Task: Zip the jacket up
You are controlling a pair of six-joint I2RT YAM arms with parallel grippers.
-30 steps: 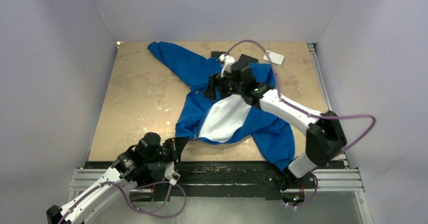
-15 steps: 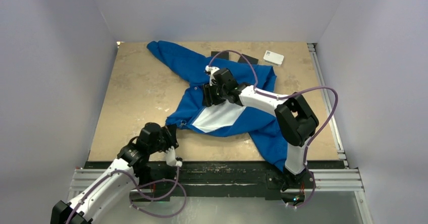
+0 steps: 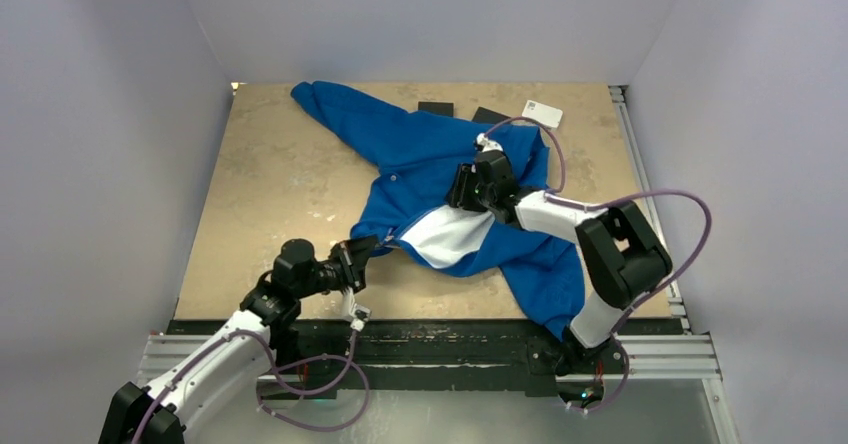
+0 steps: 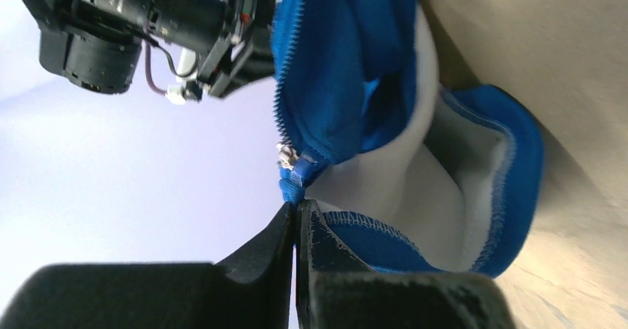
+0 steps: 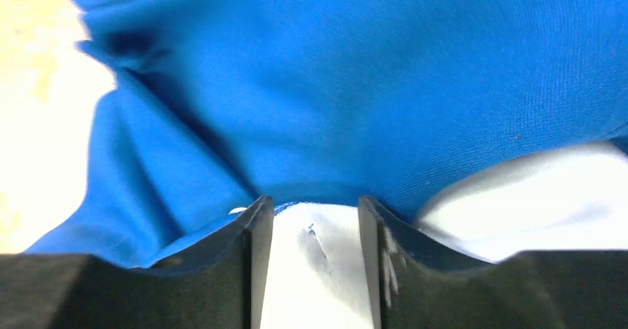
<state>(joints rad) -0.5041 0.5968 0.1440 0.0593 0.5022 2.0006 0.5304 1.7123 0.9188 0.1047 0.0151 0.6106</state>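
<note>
The royal-blue jacket (image 3: 420,149) lies spread on the tan table, one front flap folded back so its white lining (image 3: 447,236) shows. My left gripper (image 3: 362,254) is at the jacket's near-left hem corner. In the left wrist view it (image 4: 298,209) is shut on the blue hem tip, just below the silvery zipper slider (image 4: 284,150) and the row of teeth (image 4: 278,84). My right gripper (image 3: 462,189) sits at the top of the open flap. Its fingers (image 5: 311,207) stand a little apart with white lining bunched between them, blue jacket cloth (image 5: 370,62) beyond.
A small white box (image 3: 542,114) lies at the back right of the table, with two black patches (image 3: 435,108) beside the jacket's far edge. Aluminium rails run along the right side (image 3: 640,179) and the near edge (image 3: 450,349). Pale walls enclose the table.
My right gripper has swung left and then back right across the jacket, and the flap and white lining shifted with it. My left gripper has moved forward with the hem corner.
</note>
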